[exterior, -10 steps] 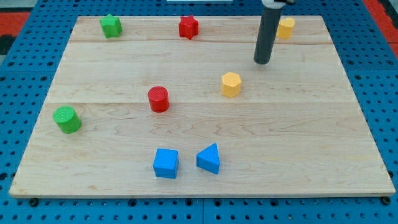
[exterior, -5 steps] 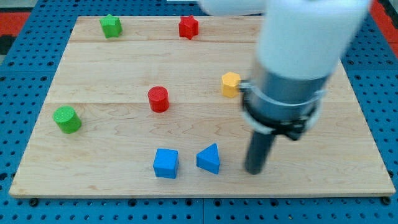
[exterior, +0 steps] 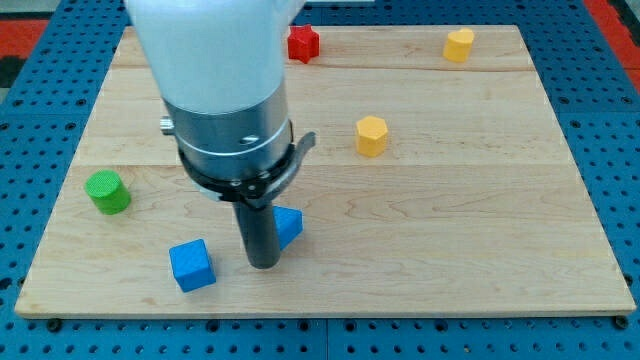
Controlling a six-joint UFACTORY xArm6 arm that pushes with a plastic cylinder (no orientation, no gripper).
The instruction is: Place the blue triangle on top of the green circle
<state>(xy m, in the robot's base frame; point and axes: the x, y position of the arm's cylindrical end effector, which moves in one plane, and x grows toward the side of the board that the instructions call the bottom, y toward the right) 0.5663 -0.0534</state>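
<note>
My tip (exterior: 262, 264) rests on the board near the view's bottom, left of centre. The blue triangle (exterior: 290, 226) sits just right of the rod and above the tip, partly hidden by the rod and touching it or nearly so. The blue cube (exterior: 191, 266) lies to the left of the tip, tilted. The green circle (exterior: 107, 192) stands near the board's left edge, well left of the tip and the triangle.
A yellow hexagon block (exterior: 371, 135) sits right of centre. A red star (exterior: 303, 43) and a yellow block (exterior: 459, 45) lie along the top edge. The arm's large body hides the board's upper left. The wooden board (exterior: 480, 220) lies on a blue pegboard.
The arm swept from the right of the blue triangle to its left. The triangle slid left and up; the blue cube was pushed left and turned. The arm now hides the red cylinder and green star.
</note>
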